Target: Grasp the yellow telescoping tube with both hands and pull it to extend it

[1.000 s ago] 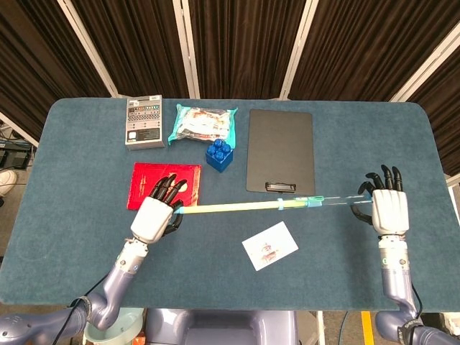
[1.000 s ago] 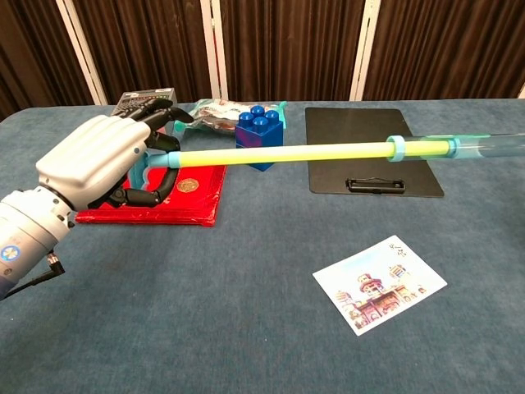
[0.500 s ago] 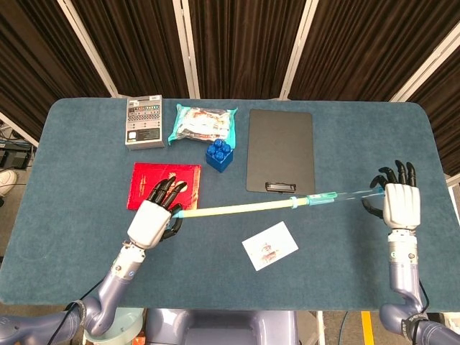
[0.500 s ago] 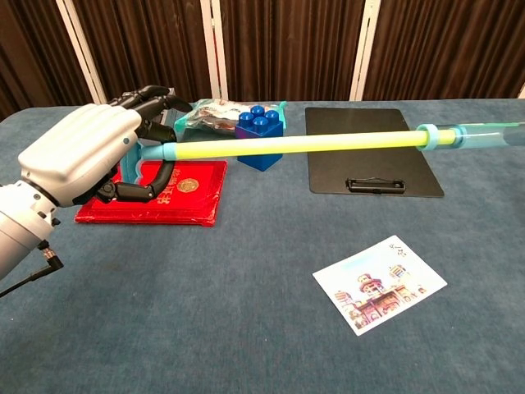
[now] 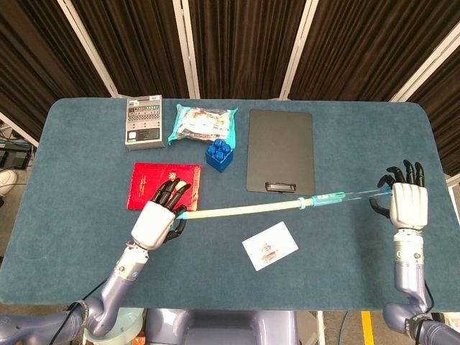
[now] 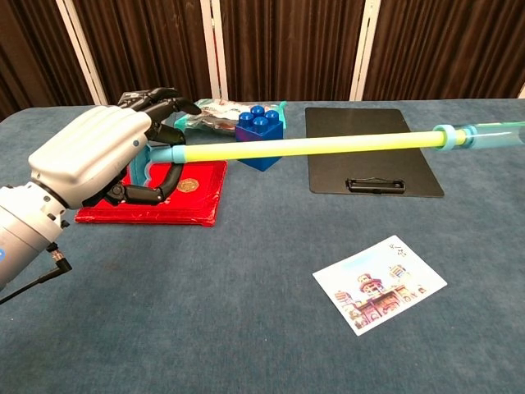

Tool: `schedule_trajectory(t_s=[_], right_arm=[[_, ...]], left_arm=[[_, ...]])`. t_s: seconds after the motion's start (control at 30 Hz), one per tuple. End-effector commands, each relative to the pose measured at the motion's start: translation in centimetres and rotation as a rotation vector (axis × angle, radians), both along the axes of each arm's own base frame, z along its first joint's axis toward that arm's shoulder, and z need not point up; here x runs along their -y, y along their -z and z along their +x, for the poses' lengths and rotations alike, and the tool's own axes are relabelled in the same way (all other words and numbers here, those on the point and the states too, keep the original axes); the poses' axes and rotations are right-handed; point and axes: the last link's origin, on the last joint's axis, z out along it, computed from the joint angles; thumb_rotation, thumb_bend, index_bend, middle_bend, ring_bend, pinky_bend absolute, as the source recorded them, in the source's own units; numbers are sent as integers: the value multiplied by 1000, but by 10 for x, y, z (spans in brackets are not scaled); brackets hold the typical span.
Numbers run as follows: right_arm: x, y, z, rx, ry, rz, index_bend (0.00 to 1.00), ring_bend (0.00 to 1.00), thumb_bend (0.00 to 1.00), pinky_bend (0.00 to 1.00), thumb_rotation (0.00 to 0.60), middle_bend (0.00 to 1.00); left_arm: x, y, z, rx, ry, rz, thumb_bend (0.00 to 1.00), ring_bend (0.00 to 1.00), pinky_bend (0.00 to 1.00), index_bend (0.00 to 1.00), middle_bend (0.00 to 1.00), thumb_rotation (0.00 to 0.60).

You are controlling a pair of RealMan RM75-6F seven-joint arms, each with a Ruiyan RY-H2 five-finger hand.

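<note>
The yellow telescoping tube [image 5: 244, 210] [image 6: 312, 145] hangs above the table, stretched nearly level from left to right. Its yellow section ends in a teal collar [image 5: 303, 204] [image 6: 444, 137], past which a clear bluish section [image 5: 345, 195] [image 6: 496, 132] runs on. My left hand [image 5: 159, 218] [image 6: 102, 156] grips the tube's left end, fingers curled round it. My right hand [image 5: 405, 203] holds the clear right end at the table's right edge; it lies outside the chest view.
A red booklet [image 5: 164, 185] lies under my left hand. Behind the tube sit a blue toy brick [image 5: 220, 154], a black clipboard [image 5: 280, 149], a snack packet [image 5: 203, 123] and a grey box [image 5: 144, 121]. A picture card [image 5: 269, 245] lies below the tube.
My right hand has moved further right with the clear end, and the teal collar has slid right. The tube is longer than before. My left hand has barely shifted.
</note>
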Motion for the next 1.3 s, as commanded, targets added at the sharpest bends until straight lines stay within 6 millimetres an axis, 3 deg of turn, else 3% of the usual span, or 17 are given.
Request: schedule_trajectory(t_s=[0.03,0.23,0.33,0.43,0.5,0.6,0.7,1.0,1.13,1.2,1.23,1.27,1.3], right_arm=[[0,-2,0,-6,2,-6,1000,97,628,24,600,295],[-1,-3,-2,-15,6,-7,1000,97,626,24,600,295],[-4,1,-1,-15,4,6,1000,97,629,24,600,294],[-11,7,-1,-28,-2,13,1000,98,629,24,600,294],[-17,14,-1,-49,6,28,1000,97,628,24,600,293],[-22,26,-3,-67,18,65,1000,96,627,25,600,294],[-24,37,-6,-67,36,90,1000,98,626,24,600,294],[-36,68,-4,-76,9,194,1000,95,621,24,600,286],[-40,73,-4,-71,6,221,975,89,612,24,600,269],[-43,75,-4,-66,13,238,869,73,590,24,600,234],[-45,76,-4,-60,15,250,757,64,570,23,600,211],[-47,78,-5,-51,20,275,546,45,520,16,600,164],[-50,79,-5,-41,23,305,395,28,458,10,600,115]], left_arm=[[1,0,0,2,4,1,657,24,136,672,130,600],[2,0,0,1,3,0,656,24,137,670,130,600],[0,1,0,-2,-1,-1,625,24,136,608,125,600],[-3,5,0,-14,-7,-15,483,24,137,380,109,600],[-5,8,-1,-20,-6,-23,390,24,137,169,92,600],[-10,11,-3,-15,-28,-15,261,17,137,7,64,600],[-16,13,-4,-20,-54,8,207,15,136,0,61,600],[-29,13,-15,-38,-114,25,201,15,137,0,54,600],[-31,10,-17,-24,-124,22,184,15,136,0,52,600],[-30,8,-18,-19,-120,26,173,15,136,0,52,600],[-30,8,-18,-17,-120,24,167,15,136,0,52,600],[-30,7,-18,-17,-121,24,159,15,136,0,52,600],[-30,6,-19,-23,-121,25,149,15,136,0,51,600]])
